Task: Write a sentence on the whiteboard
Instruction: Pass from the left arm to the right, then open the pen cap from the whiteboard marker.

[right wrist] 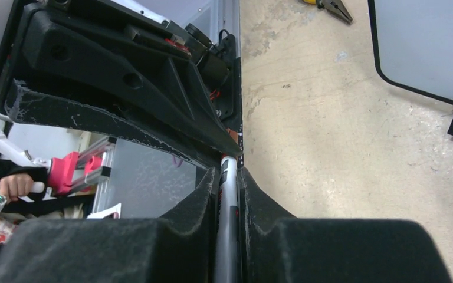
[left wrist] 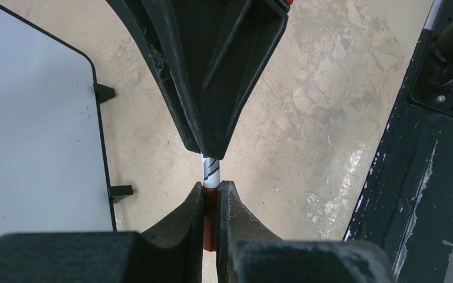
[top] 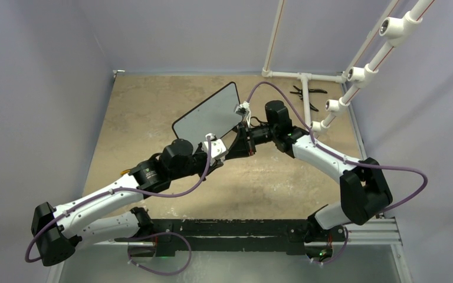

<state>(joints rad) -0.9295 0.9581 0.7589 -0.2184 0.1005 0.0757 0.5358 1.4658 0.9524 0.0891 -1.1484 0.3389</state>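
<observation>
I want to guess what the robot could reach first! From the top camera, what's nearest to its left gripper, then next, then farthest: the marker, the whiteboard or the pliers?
1. The marker: pinched in the left gripper itself.
2. The whiteboard: just beyond it, in the middle.
3. The pliers: far off at the back right.

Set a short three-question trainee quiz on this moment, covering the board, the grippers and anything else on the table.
1. True or false: the whiteboard already carries writing.
2. Which one thing do the left gripper and the right gripper both clamp?
3. Where do the pliers lie? A by the arm bases; B far side, by the white pipes; C on the whiteboard.
Key: 1 false; 2 the marker; 3 B.
</observation>
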